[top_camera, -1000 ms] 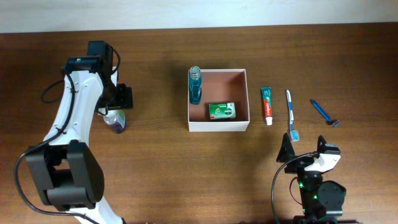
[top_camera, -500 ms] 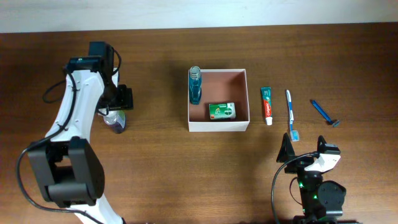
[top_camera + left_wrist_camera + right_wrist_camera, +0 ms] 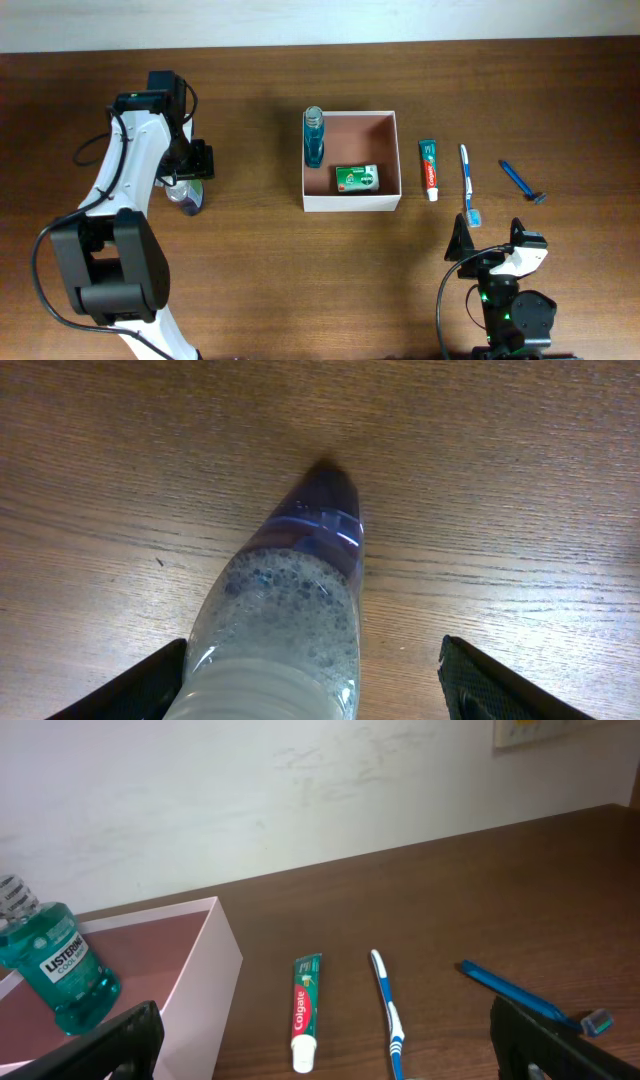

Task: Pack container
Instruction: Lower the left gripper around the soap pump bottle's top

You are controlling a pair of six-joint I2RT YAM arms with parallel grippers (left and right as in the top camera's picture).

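The container (image 3: 350,203) is a square box with white walls and a reddish-brown inside, at the table's middle. In it stand a blue mouthwash bottle (image 3: 314,138) and a green box (image 3: 357,178). My left gripper (image 3: 186,183) is open around a small foamy bottle with a whitish cap (image 3: 187,198), standing far left of the container. In the left wrist view the bottle (image 3: 300,590) stands against the left finger (image 3: 135,685); the right finger (image 3: 500,685) stands apart from it. My right gripper (image 3: 497,245) is open and empty at the front right.
Right of the container lie a toothpaste tube (image 3: 430,168), a blue-white toothbrush (image 3: 467,182) and a blue razor (image 3: 521,180). The right wrist view shows the container wall (image 3: 215,990), the mouthwash (image 3: 55,965), toothpaste (image 3: 303,1010), toothbrush (image 3: 387,1010) and razor (image 3: 530,995).
My left arm has lowered slightly over the small bottle. The bottle and the right arm have not moved.
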